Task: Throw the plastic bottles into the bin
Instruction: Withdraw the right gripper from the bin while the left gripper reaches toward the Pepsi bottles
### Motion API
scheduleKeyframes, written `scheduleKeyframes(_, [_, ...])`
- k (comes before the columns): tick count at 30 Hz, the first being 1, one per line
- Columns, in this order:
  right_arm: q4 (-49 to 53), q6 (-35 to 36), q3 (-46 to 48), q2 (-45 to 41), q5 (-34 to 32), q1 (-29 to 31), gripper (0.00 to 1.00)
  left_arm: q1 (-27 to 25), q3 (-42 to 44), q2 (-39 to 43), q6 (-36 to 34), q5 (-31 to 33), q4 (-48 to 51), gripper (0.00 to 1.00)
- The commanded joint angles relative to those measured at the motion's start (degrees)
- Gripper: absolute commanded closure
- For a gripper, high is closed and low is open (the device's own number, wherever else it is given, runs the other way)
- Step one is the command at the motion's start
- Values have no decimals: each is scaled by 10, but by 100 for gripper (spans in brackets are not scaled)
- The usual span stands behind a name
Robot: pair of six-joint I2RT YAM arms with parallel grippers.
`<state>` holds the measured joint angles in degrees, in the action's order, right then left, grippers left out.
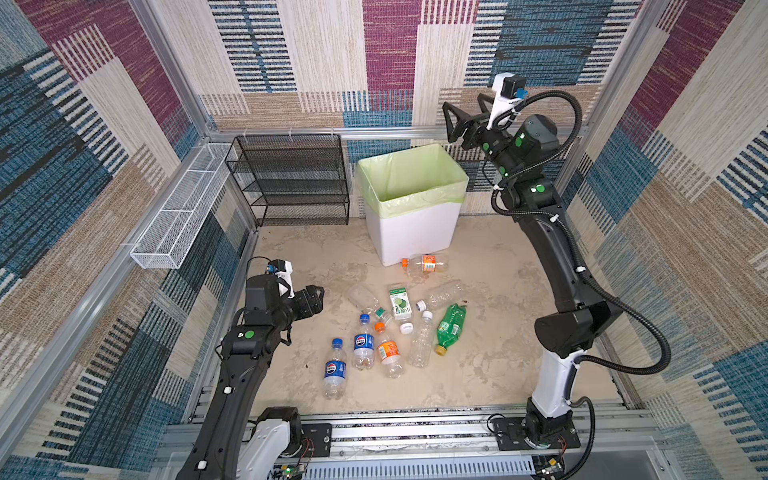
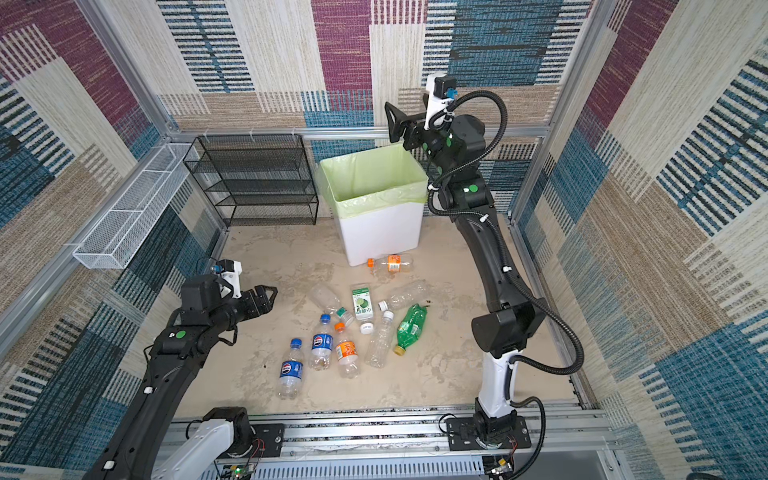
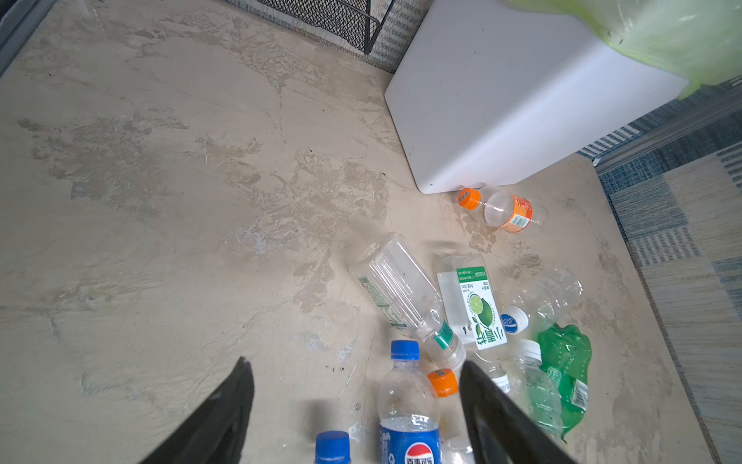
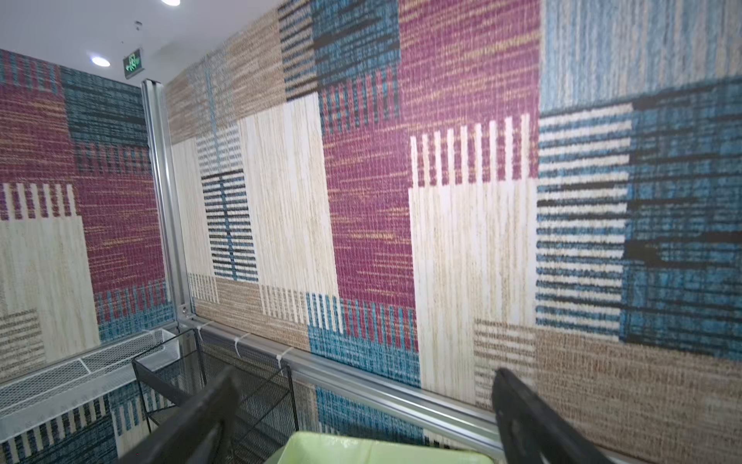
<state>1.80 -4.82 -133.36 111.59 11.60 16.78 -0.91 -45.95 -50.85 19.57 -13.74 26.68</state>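
Note:
Several plastic bottles lie on the sandy floor in front of the bin [image 1: 411,232]: two blue-labelled ones [image 1: 335,368] [image 1: 363,343], an orange-labelled one [image 1: 388,351], a crushed green one [image 1: 451,328], a lime-labelled one [image 1: 400,301] and clear ones. Another orange-labelled bottle [image 1: 426,264] rests against the bin's base. My left gripper [image 1: 318,297] hovers open to the left of the pile; in its wrist view a blue-capped bottle [image 3: 407,401] shows between the spread fingers of the gripper [image 3: 353,363]. My right gripper [image 1: 461,112] is open and empty, high over the bin's far right corner [image 4: 361,450].
A black wire-mesh rack [image 1: 291,178] stands left of the bin against the back wall. A long white wire basket [image 1: 178,216] hangs on the left frame. A loose white cap [image 1: 406,328] lies among the bottles. Patterned walls close in three sides.

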Motion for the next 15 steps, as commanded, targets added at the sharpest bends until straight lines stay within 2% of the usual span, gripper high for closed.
scheduleKeyframes(1, [29, 14, 30, -6, 4, 1, 1, -1, 12, 7, 13, -1, -8, 18])
scheduleKeyframes(4, [-17, 23, 109, -52, -4, 0, 1, -1, 21, 18, 13, -5, 1, 17])
scheduleKeyframes(10, [-143, 28, 333, -190, -23, 0, 2, -9, 61, 43, 50, -10, 7, 17])
scheduleKeyframes(15, [-162, 28, 469, -278, -43, 0, 3, -36, 90, 62, 88, 14, 24, 17])
